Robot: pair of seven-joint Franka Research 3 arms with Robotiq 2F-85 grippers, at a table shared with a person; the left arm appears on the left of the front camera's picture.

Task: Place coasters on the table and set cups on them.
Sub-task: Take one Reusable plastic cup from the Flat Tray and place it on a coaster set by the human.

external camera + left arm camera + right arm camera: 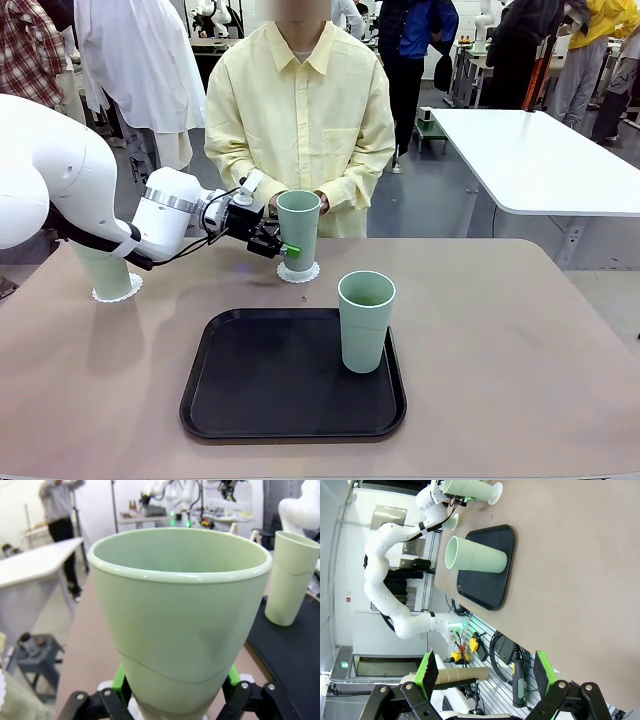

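Note:
A mint-green cup [298,228] stands on a lacy white coaster [298,271] at the far middle of the table [520,340]. My left gripper [277,246] is shut on its lower part. In the left wrist view this cup [182,615] looms large, with a green pad [120,680] pressed on each side. A second cup [105,272] stands on a coaster [120,293] at far left, partly behind my left arm. The third cup [365,320] stands on the black tray [290,385]. My right gripper [486,675] is open with nothing in it, off the table's edge.
A person in a yellow shirt stands at the far side, with a hand [322,201] just behind the held cup. The right wrist view shows the tray [487,585] with its cup [475,555] sideways. A glossy white table [540,160] stands at back right.

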